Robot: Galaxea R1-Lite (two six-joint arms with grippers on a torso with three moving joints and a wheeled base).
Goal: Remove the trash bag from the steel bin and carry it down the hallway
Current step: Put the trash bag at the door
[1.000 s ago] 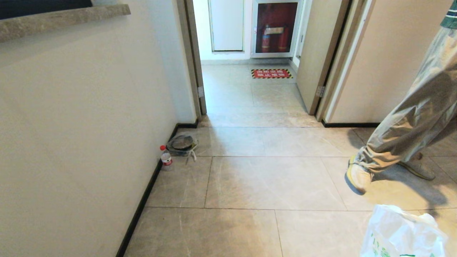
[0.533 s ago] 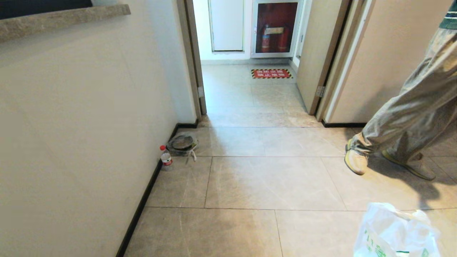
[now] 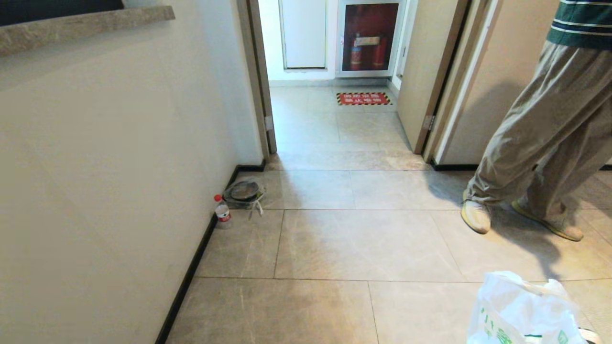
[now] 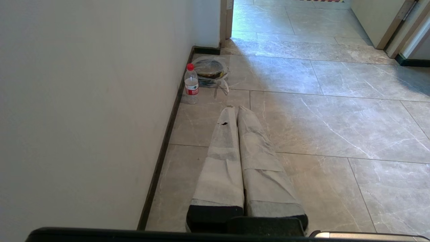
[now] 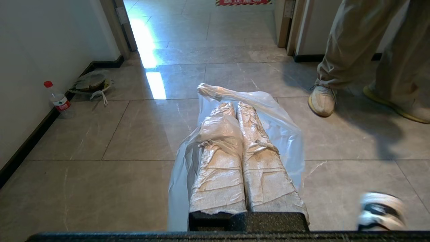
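Hallway (image 3: 363, 239): glossy grey-beige marbled tiles, cream wall on left with black skirting, open doorway at far end onto a glass-fronted extinguisher cabinet (image 3: 367, 38) and a red striped floor sign (image 3: 364, 98). Person (image 3: 540, 138) at right, mid-distance: loose khaki trousers, striped green top, pale yellow-soled shoes, both feet on the tiles. Trash bag (image 3: 521, 315) at near right: thin translucent white plastic, crinkled, green print on its lower face, hanging clear above the floor. Right gripper (image 5: 235, 107): wrapped fingers clenched together, bag film draped over and around them, a twisted handle strand sticking out past the tips. Left gripper (image 4: 234, 109): fingers pressed together, empty, over bare tile near the left wall. Against the left skirting: bagged round dish (image 3: 244, 193), and just nearer, a red-capped water bottle (image 3: 222, 211), upright.
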